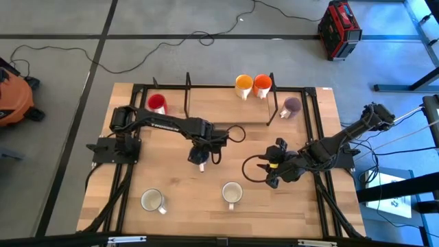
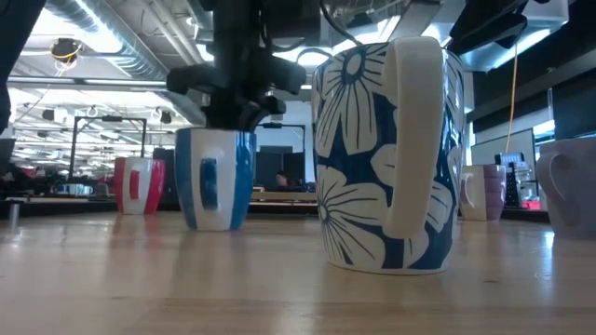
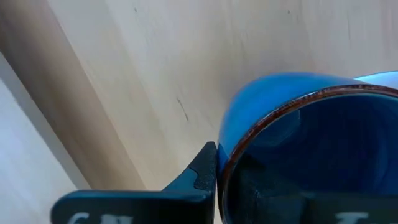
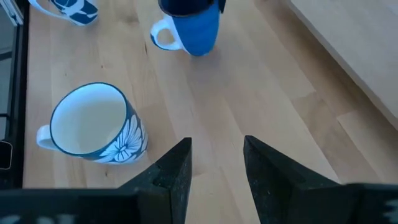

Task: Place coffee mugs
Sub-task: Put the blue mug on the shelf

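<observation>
The blue mug [image 1: 199,159] stands upright on its base near the table's middle, with my left gripper [image 1: 199,152] on its rim from above; it also shows in the low view [image 2: 214,179] and the right wrist view [image 4: 198,28]. My right gripper [image 4: 216,167] is open and hovers right of centre, touching nothing. Two white mugs with blue flowers [image 1: 232,194] [image 1: 151,200] stand near the near edge. The red mug [image 1: 157,103], the yellow-orange mug [image 1: 243,85], the orange mug [image 1: 262,84] and a purple mug [image 1: 292,106] stand along the far side. My left gripper comes at the blue mug from above, pointing down. One finger [image 3: 202,171] lies against the outside of the wall just below the rim [image 3: 249,134]. The other finger is inside the mug, so the rim is pinched between them. The mug stands upright with its base on the table [image 2: 212,223].
A dark metal frame [image 1: 188,88] runs along the table's far and side edges. Bare wood lies between the blue mug and the nearer flowered mug [image 4: 93,124]. A red case [image 1: 339,27] and cables lie on the floor beyond the table.
</observation>
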`<state>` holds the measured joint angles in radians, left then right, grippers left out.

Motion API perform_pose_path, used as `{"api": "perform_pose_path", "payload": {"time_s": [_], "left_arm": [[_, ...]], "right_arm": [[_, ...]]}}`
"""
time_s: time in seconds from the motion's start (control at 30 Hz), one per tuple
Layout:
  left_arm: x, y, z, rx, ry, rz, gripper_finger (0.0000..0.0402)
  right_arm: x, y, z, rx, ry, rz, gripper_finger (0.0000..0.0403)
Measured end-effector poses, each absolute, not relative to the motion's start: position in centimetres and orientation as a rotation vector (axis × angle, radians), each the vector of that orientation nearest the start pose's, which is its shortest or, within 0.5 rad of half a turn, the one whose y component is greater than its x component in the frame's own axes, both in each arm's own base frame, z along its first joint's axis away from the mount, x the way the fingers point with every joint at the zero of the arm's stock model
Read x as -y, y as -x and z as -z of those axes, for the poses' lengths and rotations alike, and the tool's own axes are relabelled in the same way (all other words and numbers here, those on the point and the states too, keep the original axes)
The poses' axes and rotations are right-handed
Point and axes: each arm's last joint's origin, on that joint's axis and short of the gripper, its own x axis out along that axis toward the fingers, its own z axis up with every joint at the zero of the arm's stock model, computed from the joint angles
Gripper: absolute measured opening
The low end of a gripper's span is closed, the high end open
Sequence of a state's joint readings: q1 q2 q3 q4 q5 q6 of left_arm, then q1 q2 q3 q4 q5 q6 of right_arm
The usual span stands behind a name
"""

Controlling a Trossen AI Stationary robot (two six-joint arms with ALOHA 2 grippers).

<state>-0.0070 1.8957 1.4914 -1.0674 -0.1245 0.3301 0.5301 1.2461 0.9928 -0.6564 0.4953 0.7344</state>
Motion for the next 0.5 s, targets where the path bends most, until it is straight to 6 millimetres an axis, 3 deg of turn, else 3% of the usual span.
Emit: {"api": "perform_pose_path", "payload": {"time_s": [0.3, 0.5], "left_arm": [[-0.2, -36.5, -21.9, -1.46, -0.368, 0.117, 0.0099], [-0.2, -36.4, -24.6, -1.482, -0.28, 0.052, 0.0132]], "right_arm": [[-11.2, -21.9, -27.7, -0.746, -0.253, 0.253, 0.0133], [-11.2, -21.9, -27.7, -0.747, -0.253, 0.253, 0.0133]]}}
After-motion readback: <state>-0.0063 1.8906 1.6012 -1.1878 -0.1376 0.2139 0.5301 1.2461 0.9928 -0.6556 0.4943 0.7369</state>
